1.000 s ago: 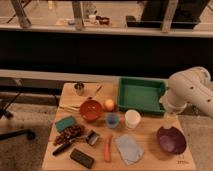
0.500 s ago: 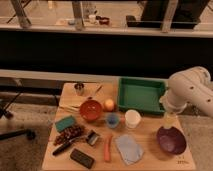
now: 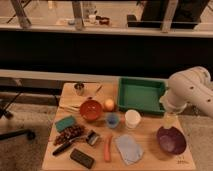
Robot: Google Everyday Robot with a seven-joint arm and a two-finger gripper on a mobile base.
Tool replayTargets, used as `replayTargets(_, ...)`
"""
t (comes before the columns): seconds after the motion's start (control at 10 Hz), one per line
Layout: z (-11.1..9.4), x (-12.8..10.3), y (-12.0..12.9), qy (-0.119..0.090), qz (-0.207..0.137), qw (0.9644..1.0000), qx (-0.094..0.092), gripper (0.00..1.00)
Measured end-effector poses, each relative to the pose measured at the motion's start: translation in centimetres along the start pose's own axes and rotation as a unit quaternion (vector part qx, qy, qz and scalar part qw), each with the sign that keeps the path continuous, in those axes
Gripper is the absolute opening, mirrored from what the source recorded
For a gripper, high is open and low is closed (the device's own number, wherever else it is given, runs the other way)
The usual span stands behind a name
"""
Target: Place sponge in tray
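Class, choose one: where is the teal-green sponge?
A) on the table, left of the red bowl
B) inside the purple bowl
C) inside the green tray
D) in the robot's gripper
A: the sponge lies on the table left of the red bowl, apart from the tray, and the gripper hangs at the right, between the tray and the purple bowl.

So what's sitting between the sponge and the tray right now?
In the camera view, the red bowl and an orange ball lie between the sponge and the tray. The gripper hangs right of the tray, near the purple bowl.
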Motion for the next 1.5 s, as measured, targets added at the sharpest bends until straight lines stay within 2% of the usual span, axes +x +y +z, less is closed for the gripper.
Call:
replayTargets(0.8, -0.2, -0.1, 0.1, -0.001, -0.004, 1.0, 0.002, 0.8)
replayTargets(1.2, -0.3, -1.7, 1.0, -0.02, -0.013, 0.9997, -0.002, 0.8)
replayTargets(1.5, -0.3, -3.9, 2.0, -0.038, -0.027, 0.9989, -0.008, 0.8)
